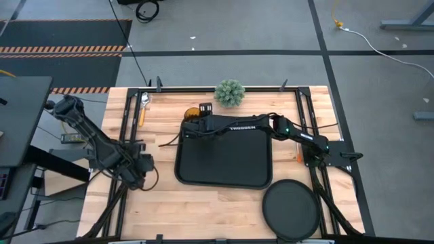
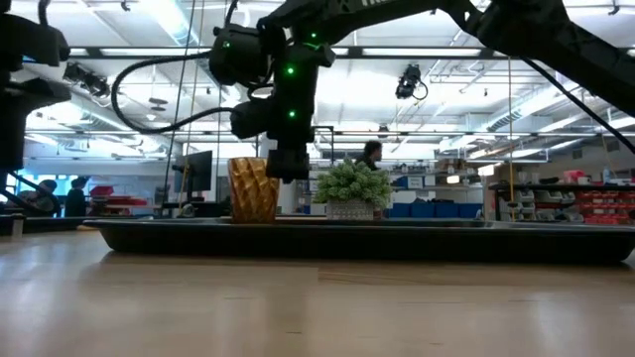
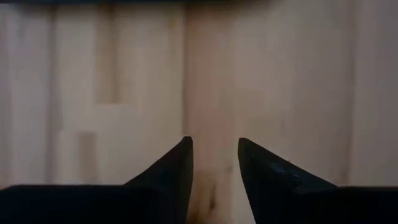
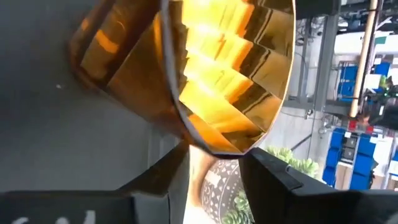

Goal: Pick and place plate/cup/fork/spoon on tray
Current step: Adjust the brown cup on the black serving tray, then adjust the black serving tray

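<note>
Nearest, the plate lies on the counter off the tray's near right corner. Further in, the left pincer hangs over bare wood at the left edge, fingers partly apart and empty. Beyond, the right pincer reaches to the tray's far left corner, where the cup stands upright; its fingers sit just beside the cup, though I cannot tell whether they grip it. Farthest back, the spoon lies well to the left of a small potted plant.
</note>
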You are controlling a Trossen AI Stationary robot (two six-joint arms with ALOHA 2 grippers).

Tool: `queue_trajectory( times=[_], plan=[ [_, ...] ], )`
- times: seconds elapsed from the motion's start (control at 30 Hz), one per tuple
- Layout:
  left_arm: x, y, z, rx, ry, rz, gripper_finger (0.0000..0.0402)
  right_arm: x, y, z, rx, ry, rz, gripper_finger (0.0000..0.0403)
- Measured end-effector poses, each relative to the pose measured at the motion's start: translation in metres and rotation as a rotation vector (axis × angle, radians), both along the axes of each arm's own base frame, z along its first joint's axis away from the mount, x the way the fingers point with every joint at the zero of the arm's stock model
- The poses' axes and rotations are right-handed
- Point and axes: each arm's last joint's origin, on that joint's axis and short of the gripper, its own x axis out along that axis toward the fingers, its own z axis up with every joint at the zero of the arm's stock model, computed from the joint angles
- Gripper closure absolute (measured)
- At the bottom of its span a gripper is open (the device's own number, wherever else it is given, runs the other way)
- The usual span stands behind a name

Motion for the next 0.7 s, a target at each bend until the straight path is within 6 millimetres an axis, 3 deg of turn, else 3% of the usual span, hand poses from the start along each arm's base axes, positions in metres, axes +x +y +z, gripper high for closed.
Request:
queue_trajectory(
  times=[0.3, 0.53, 0.7],
  plan=[
    [0.005, -0.007, -0.007, -0.120, -0.051, 0.060, 0.0269, 0.004, 0.045, 0.006, 0.021, -0.093, 0.024, 0.0271],
    [0.009, -0.011, -0.006, -0.131, -0.106, 0.059, 0.0269, 0.002, 0.098, 0.008, 0.059, -0.193, 0.034, 0.0271],
    [0.017, -0.016, -0.016, -0.071, -0.098, 0.066, 0.0269, -0.005, 0.143, 0.008, 0.109, -0.267, 0.052, 0.0271]
  ],
)
